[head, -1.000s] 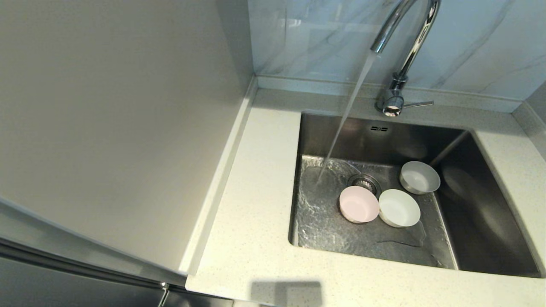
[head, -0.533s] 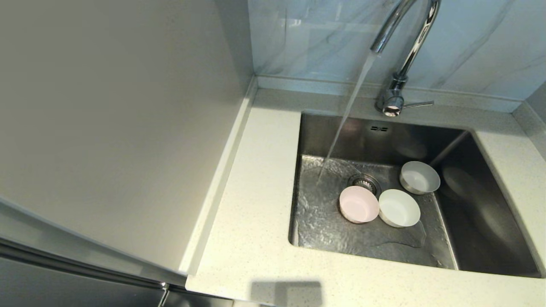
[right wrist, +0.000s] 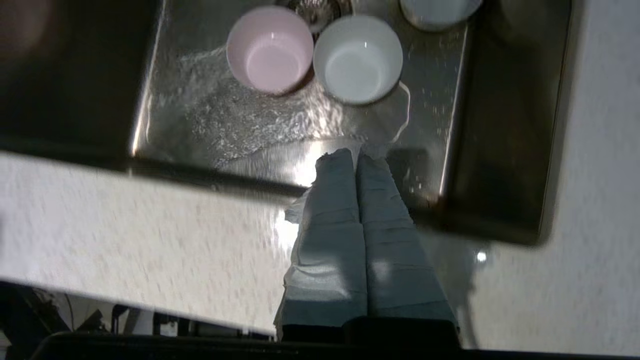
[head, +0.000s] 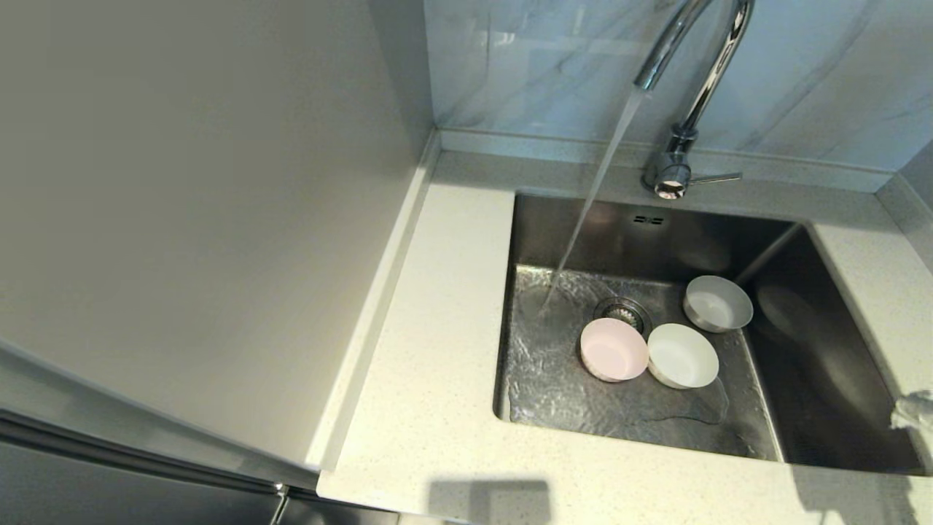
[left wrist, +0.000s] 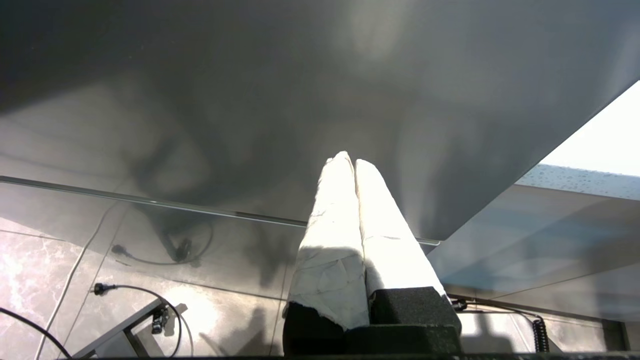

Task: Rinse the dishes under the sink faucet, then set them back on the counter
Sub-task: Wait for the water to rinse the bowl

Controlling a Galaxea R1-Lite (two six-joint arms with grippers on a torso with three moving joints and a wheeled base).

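Three small bowls stand upright on the floor of the steel sink: the pink bowl and the white bowl side by side by the drain, the grey bowl behind them. Water streams from the chrome faucet onto the sink floor left of the drain, missing the bowls. My right gripper is shut and empty, over the sink's near right edge, well short of the bowls. My left gripper is shut and empty, parked below the counter level.
The speckled counter surrounds the sink, with a raised rim at the back. A plain beige panel rises on the left. The faucet's side lever points right. The strainer drain lies behind the pink bowl.
My right gripper's wrapped tip has come into the head view at the right edge, by the sink's near right corner. The bowls and the water stream stay as they were.
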